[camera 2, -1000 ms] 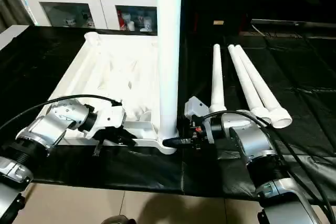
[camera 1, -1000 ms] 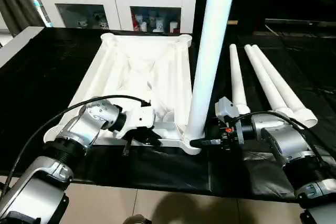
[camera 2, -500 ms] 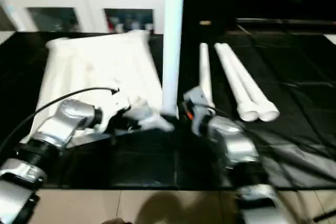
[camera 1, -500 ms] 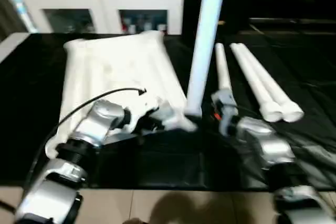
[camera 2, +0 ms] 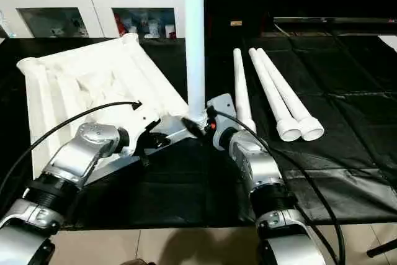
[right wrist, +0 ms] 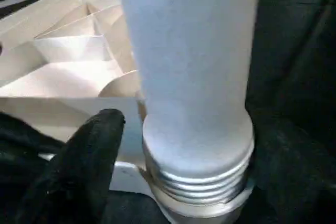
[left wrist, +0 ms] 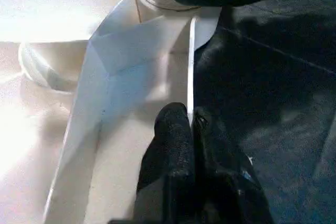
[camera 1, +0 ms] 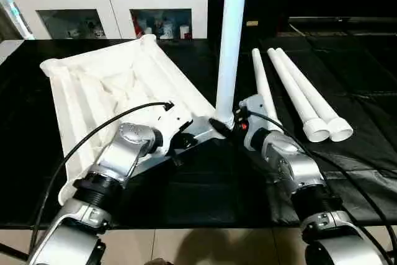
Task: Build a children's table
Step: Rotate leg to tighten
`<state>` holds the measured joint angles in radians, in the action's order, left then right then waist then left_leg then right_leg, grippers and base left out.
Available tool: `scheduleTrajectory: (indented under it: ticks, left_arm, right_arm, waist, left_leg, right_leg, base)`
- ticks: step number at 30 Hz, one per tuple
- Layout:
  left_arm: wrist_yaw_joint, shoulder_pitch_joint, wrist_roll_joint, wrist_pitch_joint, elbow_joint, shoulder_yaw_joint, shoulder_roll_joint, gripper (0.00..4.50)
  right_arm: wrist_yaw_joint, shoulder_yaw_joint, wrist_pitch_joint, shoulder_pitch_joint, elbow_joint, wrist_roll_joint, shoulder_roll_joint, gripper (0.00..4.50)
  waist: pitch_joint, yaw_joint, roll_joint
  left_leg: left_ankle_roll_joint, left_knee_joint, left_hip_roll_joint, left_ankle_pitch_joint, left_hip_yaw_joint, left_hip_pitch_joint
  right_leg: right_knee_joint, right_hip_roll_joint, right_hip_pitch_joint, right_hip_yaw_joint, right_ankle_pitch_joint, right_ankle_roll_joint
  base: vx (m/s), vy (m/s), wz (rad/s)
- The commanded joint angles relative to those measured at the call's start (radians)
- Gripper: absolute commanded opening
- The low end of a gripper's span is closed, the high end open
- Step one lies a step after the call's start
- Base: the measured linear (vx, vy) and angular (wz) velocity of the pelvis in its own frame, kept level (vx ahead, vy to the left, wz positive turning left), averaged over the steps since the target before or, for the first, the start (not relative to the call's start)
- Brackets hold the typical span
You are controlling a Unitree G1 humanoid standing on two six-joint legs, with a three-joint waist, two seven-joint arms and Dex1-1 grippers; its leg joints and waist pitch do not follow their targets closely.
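The children's table top (camera 1: pixel 93 91) lies upside down on the black cloth, ribs up and turned at an angle. One white leg (camera 1: pixel 231 41) stands upright in its near right corner socket (camera 2: pixel 193 119). My left gripper (camera 1: pixel 182 143) is shut on the top's thin near rim (left wrist: pixel 190 77), close to that corner. My right gripper (right wrist: pixel 194 145) stands open around the leg's threaded base (right wrist: pixel 197 182). One black finger (right wrist: pixel 89 156) sits a little off the base. Three more legs (camera 1: pixel 291 88) lie side by side to the right.
A white glass-door cabinet (camera 1: pixel 118 4) stands behind the table. The black cloth (camera 1: pixel 205 184) runs to the front edge, with tiled floor (camera 1: pixel 205 246) below. A black cable (camera 1: pixel 93 141) loops over my left forearm.
The table top has swung round, its far end to the left, carrying the upright leg and both grippers with it. The head camera has also shifted.
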<state>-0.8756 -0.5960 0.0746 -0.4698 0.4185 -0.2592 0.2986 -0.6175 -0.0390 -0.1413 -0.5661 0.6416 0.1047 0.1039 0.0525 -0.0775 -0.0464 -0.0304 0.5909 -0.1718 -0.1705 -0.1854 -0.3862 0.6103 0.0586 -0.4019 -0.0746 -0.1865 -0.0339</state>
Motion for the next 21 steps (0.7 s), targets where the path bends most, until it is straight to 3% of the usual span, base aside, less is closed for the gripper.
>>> scheduleTrajectory:
  ticks: [1,3,5,9,14,17,18,21]
  left_arm:
    - [-0.023,0.000,-0.001,0.031,-0.039,-0.013,0.014,0.00]
    - [-0.041,0.002,0.001,0.042,-0.039,-0.018,0.028,0.00]
    - [-0.118,0.000,-0.002,0.108,-0.016,-0.040,0.075,0.00]
    - [-0.177,-0.008,0.011,0.169,0.009,-0.066,0.116,0.00]
    - [-0.330,-0.016,-0.015,0.264,0.026,-0.095,0.179,0.00]
    - [-0.398,-0.015,-0.027,0.316,0.033,-0.110,0.199,0.00]
    - [-0.422,-0.017,-0.025,0.335,0.040,-0.120,0.206,0.00]
    - [-0.471,-0.027,-0.001,0.404,0.083,-0.158,0.217,0.00]
  right_arm:
    - [-0.073,-0.055,0.007,0.023,-0.003,-0.010,0.007,4.24]
    - [-0.104,-0.055,0.016,0.030,-0.012,-0.011,0.030,4.28]
    - [-0.228,-0.053,0.036,0.044,-0.052,0.001,0.117,4.39]
    - [-0.301,-0.050,0.051,0.045,-0.076,0.013,0.171,4.39]
    - [-0.497,-0.098,0.043,0.049,-0.113,0.038,0.267,4.39]
    - [-0.548,-0.116,0.052,0.044,-0.114,0.032,0.289,4.39]
    - [-0.560,-0.122,0.060,0.039,-0.109,0.025,0.295,4.39]
    - [-0.603,-0.143,0.084,0.015,-0.086,0.012,0.296,4.39]
  waist:
    - [-0.069,-0.005,-0.004]
    - [-0.070,-0.008,-0.006]
    - [-0.070,-0.014,-0.002]
    - [-0.069,-0.020,-0.004]
    - [-0.070,-0.029,-0.005]
    - [-0.071,-0.038,-0.006]
    - [-0.071,-0.039,0.003]
    - [-0.071,-0.051,-0.003]
  left_leg:
    - [0.037,-0.065,-0.063,-0.208,0.032,0.019]
    - [0.039,-0.064,-0.063,-0.209,0.032,0.019]
    - [0.046,-0.062,-0.062,-0.211,0.031,0.019]
    - [0.054,-0.061,-0.063,-0.208,0.029,0.018]
    - [0.055,-0.061,-0.065,-0.217,0.029,0.022]
    - [0.061,-0.059,-0.066,-0.208,0.029,0.020]
    - [0.060,-0.059,-0.067,-0.203,0.027,0.021]
    - [0.053,-0.060,-0.070,-0.217,0.028,0.025]
  right_leg:
    - [-0.078,0.097,0.053,0.055,-0.175,-0.196]
    - [-0.077,0.098,0.054,0.055,-0.166,-0.200]
    - [-0.078,0.095,0.056,0.054,-0.170,-0.194]
    - [-0.078,0.096,0.053,0.054,-0.179,-0.192]
    - [-0.077,0.093,0.051,0.052,-0.188,-0.196]
    - [-0.076,0.096,0.051,0.053,-0.177,-0.203]
    - [-0.074,0.095,0.050,0.053,-0.168,-0.208]
    - [-0.075,0.098,0.046,0.054,-0.199,-0.204]
  base:
    - [0.000,0.000,0.00]
    - [0.000,0.000,0.00]
    - [0.000,0.000,0.00]
    - [0.000,0.000,0.00]
    - [0.000,0.000,0.00]
    - [0.000,0.000,0.00]
    - [0.000,0.000,0.00]
    - [0.000,0.000,0.00]
